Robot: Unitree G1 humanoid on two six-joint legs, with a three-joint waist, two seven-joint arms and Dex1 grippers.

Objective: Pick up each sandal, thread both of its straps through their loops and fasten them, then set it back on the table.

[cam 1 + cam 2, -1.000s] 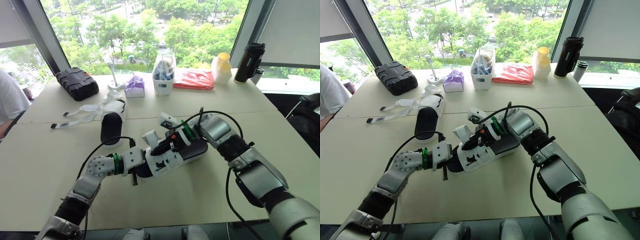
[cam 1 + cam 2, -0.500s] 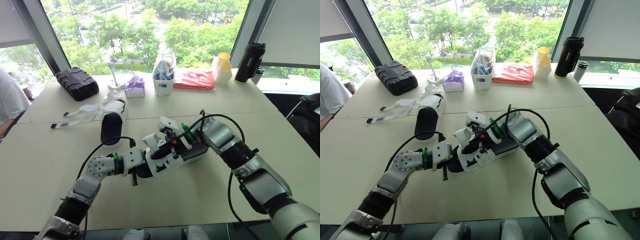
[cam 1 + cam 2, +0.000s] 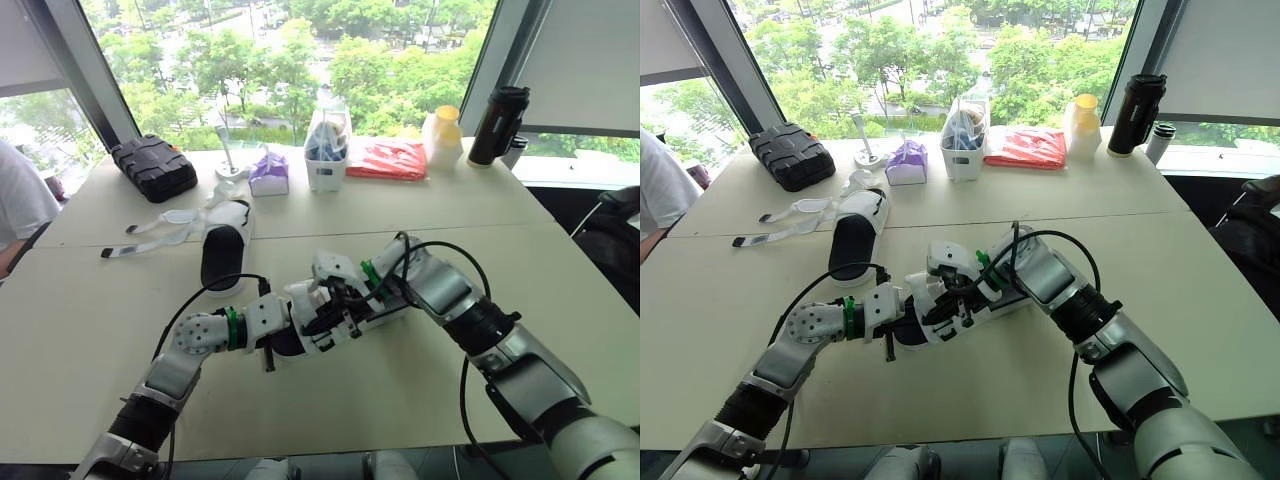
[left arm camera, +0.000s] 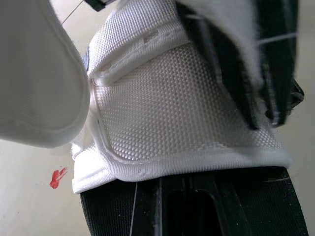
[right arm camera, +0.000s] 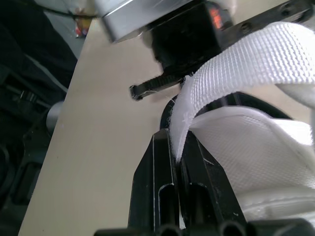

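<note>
Since the right gripper (image 5: 177,147) pinches the white strap (image 5: 246,59) of the sandal (image 4: 182,113) at mid-table (image 3: 120,300), the left gripper's (image 3: 290,325) hold unclear to me, it should keep that strap flat, taut and untwisted while threading.

I count two sandals: a white-mesh sandal with a black footbed (image 3: 345,338) at the centre of the frame and a second sandal of the same kind (image 3: 225,250) at middle left. Two loose white straps (image 3: 140,244) trail from the second sandal. One white webbing strap (image 5: 236,64) is pinched between my two black right fingers (image 5: 152,196).

Along the top of the frame there is one of each:
- ribbed black hard case (image 3: 153,165)
- purple tissue pack (image 3: 268,172)
- white tub of blue items (image 3: 327,145)
- flat red packet (image 3: 388,158)
- yellow-capped white bottle (image 3: 443,135)
- tall black flask (image 3: 497,125)

Two cream bench tops (image 3: 80,330) meet at a seam. One person's white sleeve (image 3: 20,200) shows at the left edge.
</note>
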